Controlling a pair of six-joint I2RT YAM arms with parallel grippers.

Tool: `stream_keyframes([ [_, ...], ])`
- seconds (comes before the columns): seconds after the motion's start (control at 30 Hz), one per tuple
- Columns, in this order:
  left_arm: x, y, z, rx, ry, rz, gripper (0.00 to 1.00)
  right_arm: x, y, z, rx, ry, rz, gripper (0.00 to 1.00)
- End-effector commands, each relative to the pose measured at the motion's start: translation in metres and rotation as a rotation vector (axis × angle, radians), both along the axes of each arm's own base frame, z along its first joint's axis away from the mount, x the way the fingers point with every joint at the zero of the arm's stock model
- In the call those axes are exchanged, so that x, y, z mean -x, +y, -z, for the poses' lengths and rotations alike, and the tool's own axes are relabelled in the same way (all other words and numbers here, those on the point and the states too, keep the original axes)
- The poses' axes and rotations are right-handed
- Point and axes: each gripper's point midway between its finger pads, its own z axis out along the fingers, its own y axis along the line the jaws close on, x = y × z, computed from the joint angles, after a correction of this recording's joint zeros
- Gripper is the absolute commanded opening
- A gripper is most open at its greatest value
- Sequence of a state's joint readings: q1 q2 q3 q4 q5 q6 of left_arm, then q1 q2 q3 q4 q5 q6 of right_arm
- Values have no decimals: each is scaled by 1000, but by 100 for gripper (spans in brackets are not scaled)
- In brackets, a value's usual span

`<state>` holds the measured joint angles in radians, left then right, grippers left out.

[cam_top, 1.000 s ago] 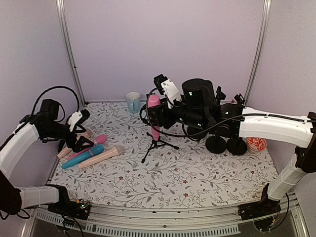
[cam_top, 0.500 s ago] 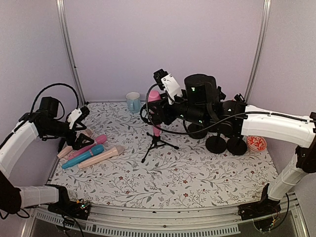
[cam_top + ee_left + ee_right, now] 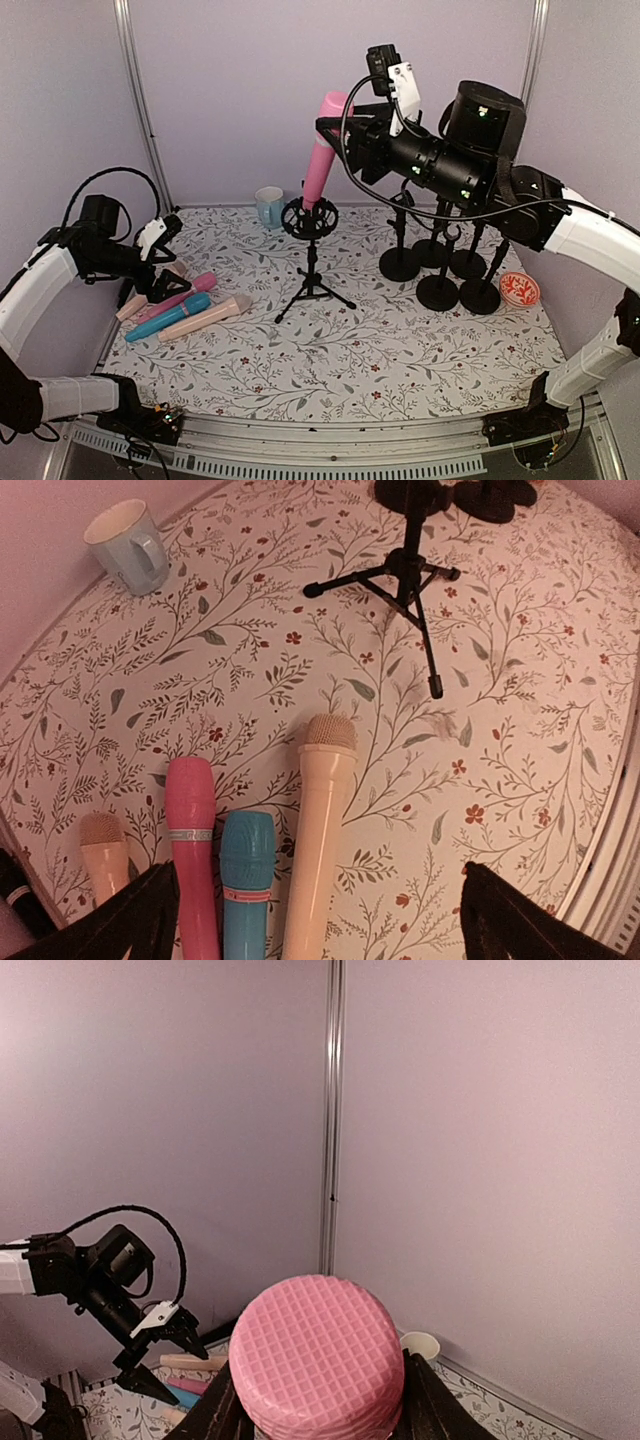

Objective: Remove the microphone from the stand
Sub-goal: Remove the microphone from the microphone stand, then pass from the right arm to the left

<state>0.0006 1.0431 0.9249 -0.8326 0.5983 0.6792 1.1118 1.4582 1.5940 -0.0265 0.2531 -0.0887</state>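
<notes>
A pink microphone (image 3: 323, 152) is held tilted high above the table. Its lower end sits just over the ring of the black tripod stand (image 3: 311, 262). My right gripper (image 3: 340, 135) is shut on the microphone's upper part. The pink grille head (image 3: 316, 1358) fills the right wrist view between the fingers (image 3: 422, 1400). My left gripper (image 3: 166, 262) is open and empty at the left, above several microphones lying on the mat. The stand's legs (image 3: 408, 578) show in the left wrist view.
Pink (image 3: 194, 852), blue (image 3: 247, 883), cream (image 3: 318, 830) and tan (image 3: 104, 852) microphones lie side by side at the left. A pale blue mug (image 3: 269, 207) stands at the back. Several black round-base stands (image 3: 440, 280) and a red patterned bowl (image 3: 519, 291) are at the right.
My right gripper has lifted the pink microphone up and out of the stand's ring, tilting it. The stand now stands bare. The left arm has barely moved.
</notes>
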Motion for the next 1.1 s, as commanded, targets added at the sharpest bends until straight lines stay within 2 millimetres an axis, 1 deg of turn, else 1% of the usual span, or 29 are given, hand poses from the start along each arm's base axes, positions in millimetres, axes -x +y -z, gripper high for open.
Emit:
stream_keyframes([
  [0.0, 1, -5, -6, 15, -9, 17, 99, 26, -27, -68, -162, -90, -59, 10],
  [0.2, 2, -5, -7, 16, -12, 20, 99, 39, -37, -83, -202, -99, -94, 8],
  [0.27, 2, -6, -9, 19, -17, 23, 99, 46, -35, -86, -229, -93, -141, 8],
  [0.33, 3, -7, -14, 29, -26, 30, 99, 50, -28, -86, -248, -78, -185, 8],
  [0.43, 11, -17, -33, 77, -47, 81, 99, 49, -6, -75, -266, -16, -252, 8],
  [0.53, 26, -30, -68, 143, -119, 175, 99, 47, 23, -58, -268, 52, -318, 8],
  [0.63, 48, -42, -101, 202, -207, 276, 99, 50, 50, -44, -277, 105, -385, 7],
  [0.73, 69, -50, -125, 251, -285, 349, 99, 55, 76, -30, -280, 147, -459, 7],
  [0.8, 77, -54, -135, 283, -294, 378, 99, 58, 92, -21, -285, 182, -497, 7],
  [0.83, 80, -56, -136, 304, -274, 387, 99, 58, 100, -16, -283, 196, -513, 6],
  [0.87, 81, -58, -137, 320, -264, 398, 99, 57, 110, -7, -279, 220, -527, 5],
  [0.9, 84, -59, -137, 335, -259, 411, 99, 57, 117, -3, -279, 232, -543, 5],
  [1.0, 90, -62, -137, 365, -264, 446, 99, 60, 133, 6, -295, 267, -589, 4],
  [1.07, 94, -64, -136, 388, -255, 460, 96, 62, 144, 13, -298, 283, -616, 4],
])
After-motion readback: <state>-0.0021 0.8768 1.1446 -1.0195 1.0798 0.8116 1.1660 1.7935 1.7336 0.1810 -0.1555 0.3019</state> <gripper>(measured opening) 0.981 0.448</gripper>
